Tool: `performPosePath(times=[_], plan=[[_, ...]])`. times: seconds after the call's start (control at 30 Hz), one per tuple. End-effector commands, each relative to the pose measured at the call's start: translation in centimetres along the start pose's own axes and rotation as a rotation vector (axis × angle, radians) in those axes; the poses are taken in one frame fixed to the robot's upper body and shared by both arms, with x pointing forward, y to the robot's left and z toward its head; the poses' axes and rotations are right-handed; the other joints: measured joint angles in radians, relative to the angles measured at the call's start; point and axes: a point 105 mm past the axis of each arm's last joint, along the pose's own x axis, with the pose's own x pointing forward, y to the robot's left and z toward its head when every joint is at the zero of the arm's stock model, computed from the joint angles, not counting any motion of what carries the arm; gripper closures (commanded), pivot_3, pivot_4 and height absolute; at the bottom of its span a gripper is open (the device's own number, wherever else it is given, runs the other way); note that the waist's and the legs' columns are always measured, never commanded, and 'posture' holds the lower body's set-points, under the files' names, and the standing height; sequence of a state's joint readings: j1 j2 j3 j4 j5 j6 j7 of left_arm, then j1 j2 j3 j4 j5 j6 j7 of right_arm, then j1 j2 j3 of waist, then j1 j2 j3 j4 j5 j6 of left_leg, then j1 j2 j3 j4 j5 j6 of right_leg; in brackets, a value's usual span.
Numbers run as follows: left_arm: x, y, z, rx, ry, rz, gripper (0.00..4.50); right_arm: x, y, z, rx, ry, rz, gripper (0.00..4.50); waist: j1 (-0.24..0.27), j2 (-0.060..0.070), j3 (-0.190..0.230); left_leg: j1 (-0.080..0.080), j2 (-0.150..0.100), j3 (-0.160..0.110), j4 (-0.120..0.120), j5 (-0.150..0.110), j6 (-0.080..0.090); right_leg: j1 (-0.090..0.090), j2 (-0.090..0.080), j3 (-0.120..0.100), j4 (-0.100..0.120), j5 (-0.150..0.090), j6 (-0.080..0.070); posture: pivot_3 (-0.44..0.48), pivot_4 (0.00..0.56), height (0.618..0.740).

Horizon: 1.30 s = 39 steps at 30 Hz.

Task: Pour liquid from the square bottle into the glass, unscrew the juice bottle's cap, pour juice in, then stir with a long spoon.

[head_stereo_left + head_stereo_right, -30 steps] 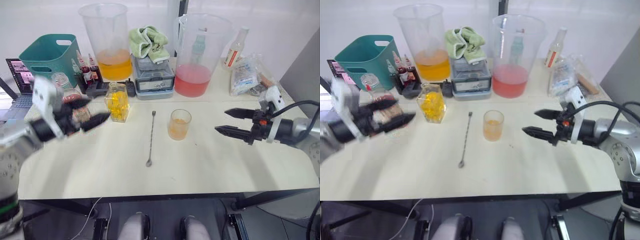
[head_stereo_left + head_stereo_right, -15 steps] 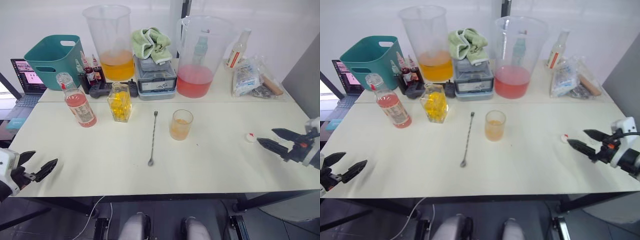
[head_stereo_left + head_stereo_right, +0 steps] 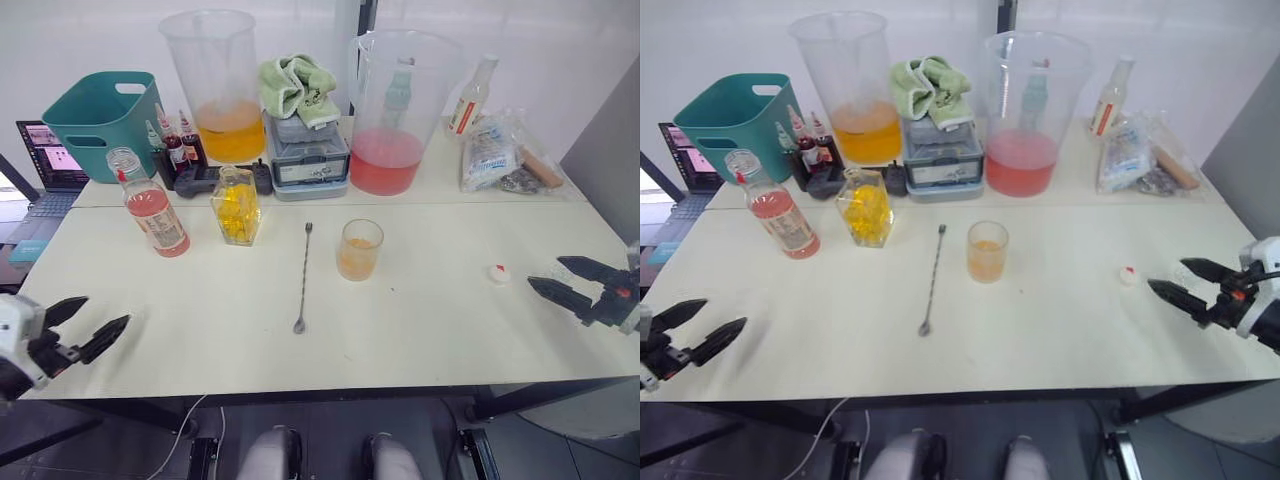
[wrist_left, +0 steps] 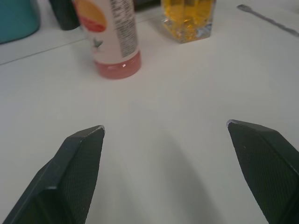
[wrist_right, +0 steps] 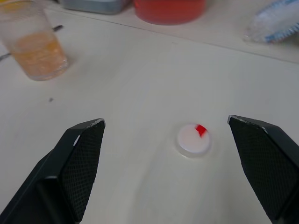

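The juice bottle (image 3: 153, 207) stands uncapped on the table's left, beyond the wide-open, empty left gripper (image 3: 78, 328). The square bottle (image 3: 236, 204), the long spoon (image 3: 303, 277) and the part-filled glass (image 3: 359, 249) sit mid-table (stirring apparently remains). The cap (image 3: 498, 273) lies just before the wide-open right gripper (image 3: 567, 278).

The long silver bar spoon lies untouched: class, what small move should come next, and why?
Probably the left end effector, open and empty near the table's left edge, should swing toward the long silver bar spoon. The short clear tumbler holds orange liquid, and the small white cap is off the pink plastic juice bottle, so stirring seems left.
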<state>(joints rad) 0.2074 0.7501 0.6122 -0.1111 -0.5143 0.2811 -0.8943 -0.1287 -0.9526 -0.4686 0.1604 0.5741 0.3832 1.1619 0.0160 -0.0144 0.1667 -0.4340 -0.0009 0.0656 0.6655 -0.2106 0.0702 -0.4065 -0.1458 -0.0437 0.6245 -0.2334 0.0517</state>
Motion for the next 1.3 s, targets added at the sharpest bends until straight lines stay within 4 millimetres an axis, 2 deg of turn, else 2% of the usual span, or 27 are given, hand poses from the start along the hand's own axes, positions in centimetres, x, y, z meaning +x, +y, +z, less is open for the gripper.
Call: performPosePath(times=[0.03,0.1,0.2,0.33,0.47,0.63,0.83,0.97,1.17,1.3], plan=[[2.3,-1.7,2.3,0.020,-0.044,-0.030,0.05,0.9,3.0,2.3,-0.064,-0.002,0.160,0.00,0.001,0.000,0.000,0.000,0.000,0.000,0.000,0.000,0.000,0.000,0.001,0.000,0.000,0.000,0.000,0.000,0.150,0.736],[4.0,-3.6,3.2,0.031,-0.054,-0.075,0.05,1.5,4.4,3.3,-0.077,-0.004,0.232,0.00,0.001,0.000,0.000,0.000,0.000,0.000,0.000,0.000,0.000,0.001,0.001,0.000,0.000,0.000,0.001,0.000,0.150,0.736],[6.1,-7.9,3.9,0.091,-0.022,-0.191,0.05,2.4,6.5,4.0,-0.148,0.037,0.322,0.00,0.002,0.000,0.000,0.000,-0.001,0.000,0.000,0.000,0.002,0.001,0.001,0.000,0.000,0.001,0.002,0.000,0.150,0.736],[8.5,-10.6,5.3,0.061,-0.048,-0.208,0.05,3.5,8.6,5.7,-0.213,0.026,0.399,0.00,0.002,-0.001,0.000,0.000,-0.001,0.001,0.000,0.001,0.003,0.001,0.003,0.000,0.000,0.001,0.002,0.000,0.150,0.736],[11.7,-13.3,5.0,0.039,0.018,-0.203,0.05,4.4,10.0,7.0,-0.258,0.012,0.454,0.00,0.010,-0.001,0.000,0.001,-0.001,0.000,0.001,0.004,0.007,0.002,0.007,0.001,0.000,0.001,0.002,0.000,0.150,0.736],[14.1,-14.9,4.9,-0.044,0.066,-0.140,0.05,4.8,10.2,7.4,-0.295,0.006,0.447,0.00,0.021,-0.002,0.000,0.000,-0.001,0.000,0.002,0.004,0.008,0.003,0.009,0.002,0.000,0.002,0.003,0.000,0.150,0.736],[15.7,-16.4,4.2,-0.053,0.130,-0.109,0.05,5.1,10.5,7.4,-0.306,-0.005,0.442,0.00,0.024,-0.002,0.000,0.000,-0.001,0.000,0.002,0.004,0.008,0.003,0.010,0.003,0.000,0.002,0.003,0.000,0.150,0.736],[17.2,-18.2,2.5,-0.028,0.201,-0.102,0.05,5.0,10.4,7.4,-0.327,-0.010,0.408,0.00,0.029,-0.002,0.000,0.000,-0.001,-0.001,0.003,0.004,0.008,0.003,0.010,0.003,0.000,0.002,0.003,0.000,0.150,0.736],[18.0,-19.7,1.1,-0.012,0.239,-0.121,0.05,4.6,10.2,7.6,-0.341,-0.008,0.387,0.00,0.033,-0.002,0.000,0.000,-0.001,-0.001,0.004,0.004,0.008,0.003,0.010,0.003,0.000,0.002,0.003,0.000,0.150,0.736],[18.0,-18.9,0.3,0.018,0.277,-0.077,1.21,4.4,10.1,7.6,-0.349,-0.008,0.380,0.00,0.036,-0.002,0.000,0.000,-0.001,-0.002,0.005,0.004,0.008,0.004,0.010,0.003,0.000,0.002,0.003,0.000,0.150,0.736]])
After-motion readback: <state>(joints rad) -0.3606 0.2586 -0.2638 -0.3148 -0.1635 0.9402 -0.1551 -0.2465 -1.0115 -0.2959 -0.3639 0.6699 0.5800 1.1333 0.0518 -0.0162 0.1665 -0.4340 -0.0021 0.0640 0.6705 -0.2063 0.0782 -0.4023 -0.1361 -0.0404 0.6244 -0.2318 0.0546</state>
